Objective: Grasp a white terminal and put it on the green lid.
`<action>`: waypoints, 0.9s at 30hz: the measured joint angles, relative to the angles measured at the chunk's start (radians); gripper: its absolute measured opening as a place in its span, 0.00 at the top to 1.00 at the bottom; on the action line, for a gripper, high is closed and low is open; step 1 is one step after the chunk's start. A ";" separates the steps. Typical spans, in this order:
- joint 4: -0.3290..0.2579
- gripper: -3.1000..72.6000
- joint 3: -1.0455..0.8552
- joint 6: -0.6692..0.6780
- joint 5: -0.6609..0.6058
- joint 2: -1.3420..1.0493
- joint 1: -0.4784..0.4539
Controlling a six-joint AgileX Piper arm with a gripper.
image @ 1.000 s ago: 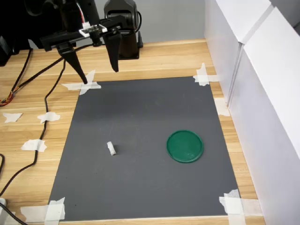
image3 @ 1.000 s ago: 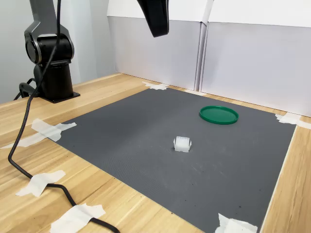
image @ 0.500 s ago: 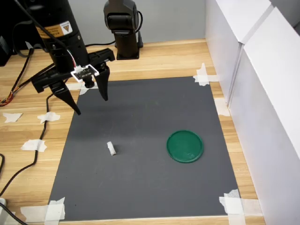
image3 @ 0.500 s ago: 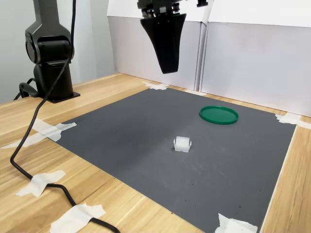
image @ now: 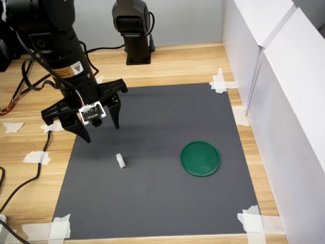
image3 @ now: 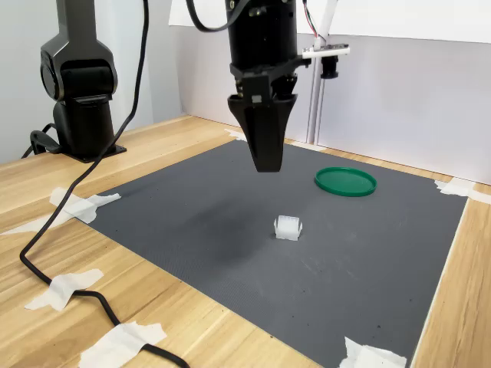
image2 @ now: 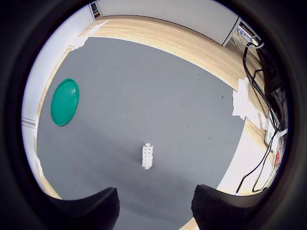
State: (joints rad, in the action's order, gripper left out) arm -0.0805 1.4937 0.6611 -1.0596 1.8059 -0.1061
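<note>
The white terminal (image: 121, 161) (image3: 288, 227) lies on the dark grey mat (image: 167, 203), a tiny white block standing free. In the wrist view the terminal (image2: 147, 155) sits just beyond the two fingers, centred between them. The green lid (image: 200, 158) (image3: 345, 182) (image2: 64, 101) lies flat on the mat, to the terminal's right in the first exterior view. My gripper (image: 101, 132) (image3: 266, 162) (image2: 156, 211) hangs open above the mat, fingers pointing down, a short way behind and above the terminal. Nothing is between the fingers.
White panel walls (image: 274, 101) border the mat on the first exterior view's right. The arm's black base (image: 134, 30) stands at the back on the wooden table. A black cable (image: 45, 147) trails along the mat's left edge, and white tape scraps (image: 36, 157) dot the wood.
The open gripper has come down and forward from high over the mat's back corner to a hand's width above the mat near the terminal. Terminal and lid have not moved.
</note>
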 joint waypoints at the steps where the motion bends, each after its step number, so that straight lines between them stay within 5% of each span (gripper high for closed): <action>1: 0.005 0.13 0.000 0.002 0.015 0.003 0.006; 27: 0.062 0.13 -0.131 0.018 0.233 0.088 0.073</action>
State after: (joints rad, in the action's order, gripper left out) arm -0.0185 1.3628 0.6794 -0.8270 1.8936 -0.0334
